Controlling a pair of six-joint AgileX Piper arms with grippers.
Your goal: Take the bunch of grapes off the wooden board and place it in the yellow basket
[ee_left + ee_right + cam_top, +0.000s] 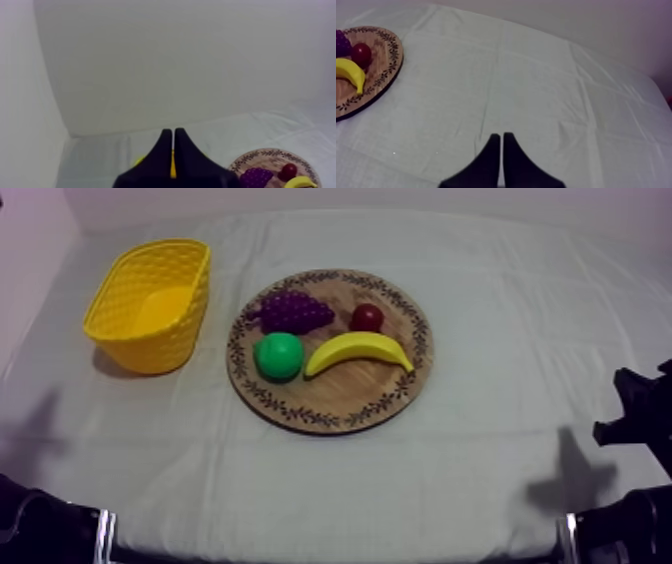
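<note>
Left hand (173, 134) sat with its fingers pressed together, holding nothing, at the near left of the table (480, 458), with a sliver of the yellow basket (150, 303) showing past its tips. My right hand (499, 136) was likewise closed on nothing, over bare table at the near right, well apart from the wooden board (330, 403). I saw the bunch of grapes (292, 311) lying on the far left part of the board, just beside the green fruit (279, 355) nearer me and near the small red fruit (367, 317) to its right. A banana (358, 350) lay across the board's middle. The basket stood upright to the left of the board, apart from it.
</note>
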